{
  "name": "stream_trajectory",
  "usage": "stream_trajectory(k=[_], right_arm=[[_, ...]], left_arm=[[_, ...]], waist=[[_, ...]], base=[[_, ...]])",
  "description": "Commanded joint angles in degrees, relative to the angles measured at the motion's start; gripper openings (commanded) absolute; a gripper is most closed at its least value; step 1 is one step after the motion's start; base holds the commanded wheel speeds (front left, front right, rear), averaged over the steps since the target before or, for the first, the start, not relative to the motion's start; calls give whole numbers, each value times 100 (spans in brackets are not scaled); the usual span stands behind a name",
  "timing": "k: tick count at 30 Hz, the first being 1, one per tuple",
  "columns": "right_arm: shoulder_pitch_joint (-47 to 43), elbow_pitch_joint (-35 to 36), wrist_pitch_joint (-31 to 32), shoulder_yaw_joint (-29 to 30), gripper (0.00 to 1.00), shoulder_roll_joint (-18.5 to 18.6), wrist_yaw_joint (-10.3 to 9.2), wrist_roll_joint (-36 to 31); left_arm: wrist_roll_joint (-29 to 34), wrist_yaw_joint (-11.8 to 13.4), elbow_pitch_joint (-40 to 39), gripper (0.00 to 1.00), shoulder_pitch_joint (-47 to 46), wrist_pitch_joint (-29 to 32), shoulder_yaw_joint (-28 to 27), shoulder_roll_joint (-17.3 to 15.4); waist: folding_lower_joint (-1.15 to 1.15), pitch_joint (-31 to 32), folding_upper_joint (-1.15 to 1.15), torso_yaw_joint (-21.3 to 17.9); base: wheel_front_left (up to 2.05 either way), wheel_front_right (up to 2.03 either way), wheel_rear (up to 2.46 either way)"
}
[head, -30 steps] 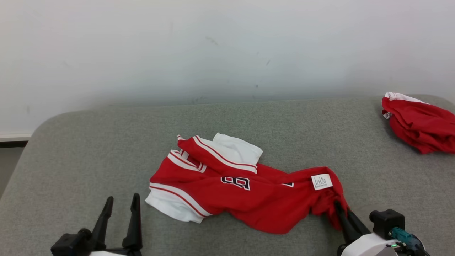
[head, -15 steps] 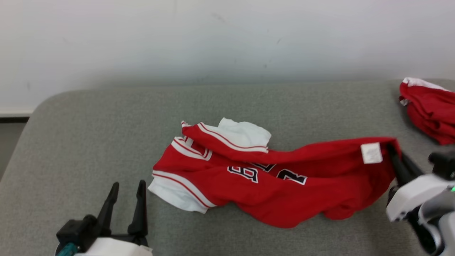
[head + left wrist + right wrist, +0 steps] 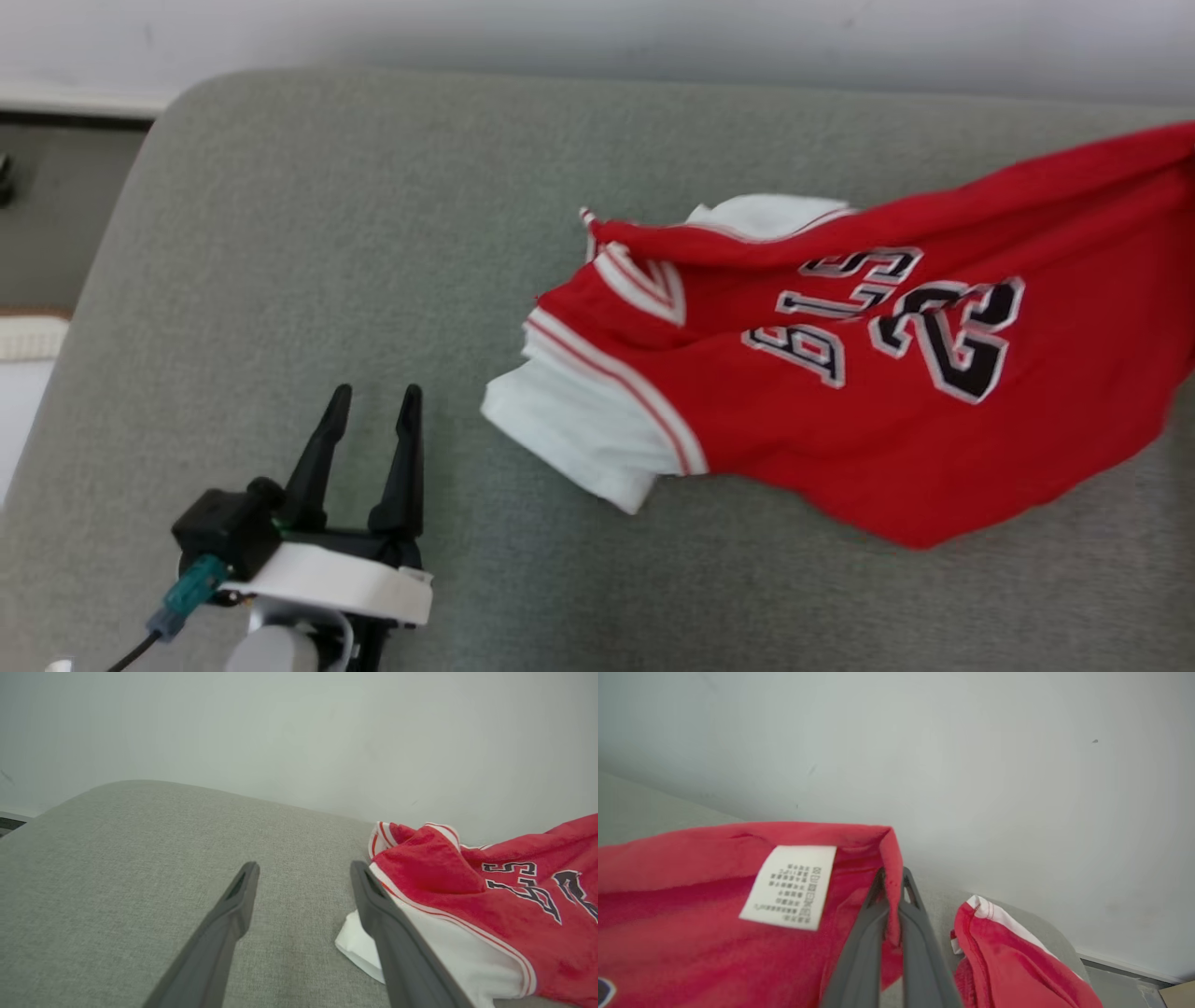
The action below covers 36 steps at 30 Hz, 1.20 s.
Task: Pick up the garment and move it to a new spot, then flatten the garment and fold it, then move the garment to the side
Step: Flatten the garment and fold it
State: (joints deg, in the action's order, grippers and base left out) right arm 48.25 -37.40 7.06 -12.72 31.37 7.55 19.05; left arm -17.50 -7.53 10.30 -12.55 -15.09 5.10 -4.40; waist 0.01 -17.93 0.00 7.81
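The garment (image 3: 840, 373) is a red jersey with white trim and black-and-white lettering, stretched across the grey cushion (image 3: 327, 233) toward the right edge of the head view. Its white sleeve end rests on the cushion while the right side is lifted. My right gripper (image 3: 892, 882) is shut on the garment's (image 3: 691, 914) red hem, beside a white care label (image 3: 789, 886). My left gripper (image 3: 371, 401) stands open at the lower left, empty, a little left of the white sleeve. In the left wrist view the garment (image 3: 490, 905) lies just right of that gripper's (image 3: 301, 872) fingers.
A second red and white garment (image 3: 1004, 956) lies bunched on the cushion's far right, near my right gripper. A pale wall (image 3: 299, 732) rises behind the cushion. The cushion's rounded left edge drops to a dark floor (image 3: 56, 215).
My right gripper has lifted the red hem up and to the right, stretching the jersey and uncovering its lettering. The head view has tilted down and shifted. My left gripper stays open.
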Motion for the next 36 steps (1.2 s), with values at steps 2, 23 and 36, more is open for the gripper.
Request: stream_trajectory(k=[2,23,36], right_arm=[[323,-246,-205,44,0,60,-13,-77],[428,-1683,-1945,-542,100,-1184,-13,-48],[-2022,663,-2217,-503,100,-1476,-13,726]], left_arm=[[-42,10,-24,100,-109,-9,28,-25],[95,10,199,100,205,-6,-149,-229],[167,9,386,100,667,-5,-274,-147]], waist=[[-1,-425,0,404],[-1,751,0,-429],[-1,1668,0,-940]], base=[[0,0,0],[0,0,0],[0,0,0]])
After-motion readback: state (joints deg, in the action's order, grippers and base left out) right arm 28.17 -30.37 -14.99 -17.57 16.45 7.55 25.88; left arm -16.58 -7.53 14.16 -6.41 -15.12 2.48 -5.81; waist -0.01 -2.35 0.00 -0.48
